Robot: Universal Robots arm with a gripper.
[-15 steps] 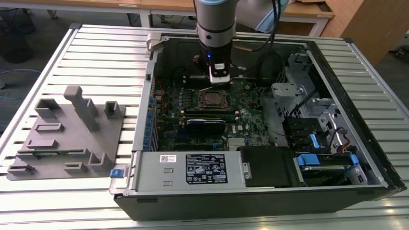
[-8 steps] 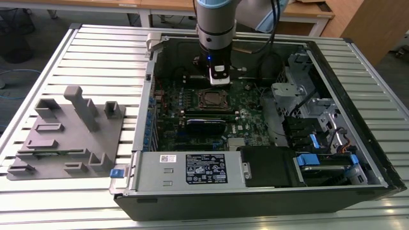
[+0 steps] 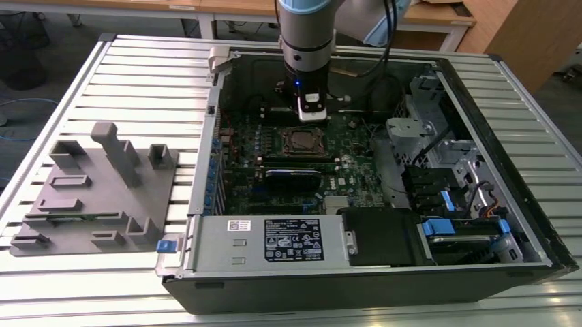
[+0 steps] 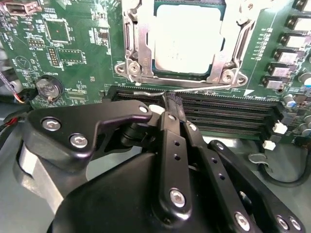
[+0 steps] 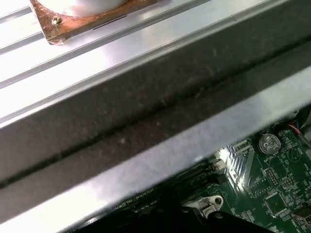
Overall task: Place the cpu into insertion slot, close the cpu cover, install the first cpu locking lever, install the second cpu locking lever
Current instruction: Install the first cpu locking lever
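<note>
The computer case stands open on top, so we see a free way down to the insertion slot from above. The gripper, fingers pressed together, hangs between that slot and the case's far wall. On the exterior view's right the drive cage and black cables crowd in; the power supply walls off the near side. In the second wrist view the memory slots lie between the fingertips and the cpu cover.

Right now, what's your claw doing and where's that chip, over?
Claw shut, tips just short of the cpu cover. Cpu seated, cover lying over it. Long black memory slots close beside the tips.
</note>
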